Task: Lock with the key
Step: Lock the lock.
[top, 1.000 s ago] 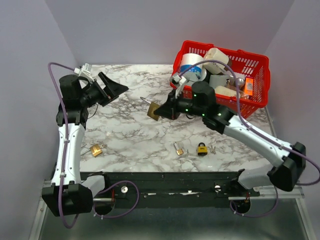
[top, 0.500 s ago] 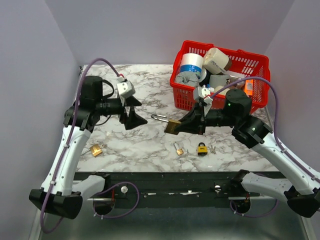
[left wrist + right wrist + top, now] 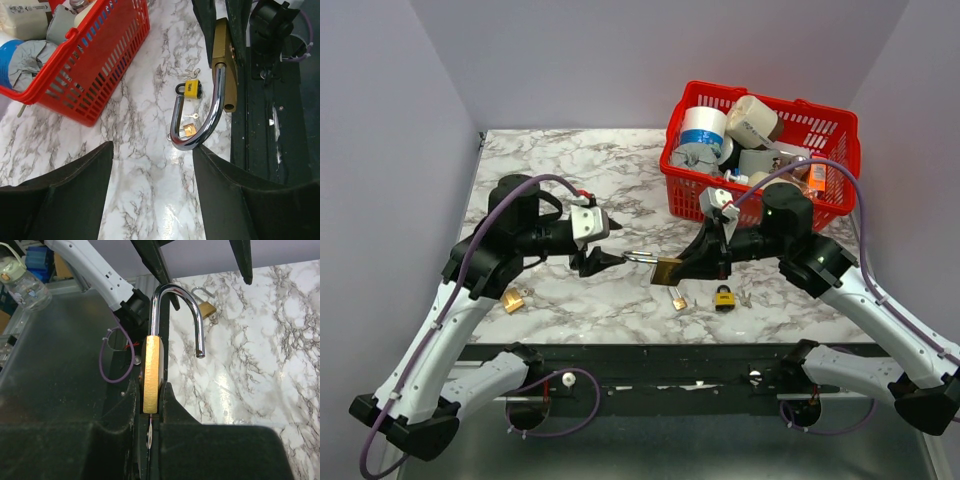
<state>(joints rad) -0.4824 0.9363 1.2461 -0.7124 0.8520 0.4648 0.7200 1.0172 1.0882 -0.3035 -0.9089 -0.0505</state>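
basket (image 3: 105, 65) back right on table (image 3: 580, 160), padlock (image 3: 667, 270) centre, smaller padlock (image 3: 677, 297) before it

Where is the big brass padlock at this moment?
The brass padlock is at the centre of the top view, held in the jaws of the right gripper, its open shackle toward the left gripper.

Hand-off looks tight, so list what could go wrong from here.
1. The right gripper pinches the big padlock only by its brass body. A sideways push on the open shackle from the left gripper might twist it loose.
2. If it drops, it could scatter the yellow padlock and the small brass padlock lying close by.
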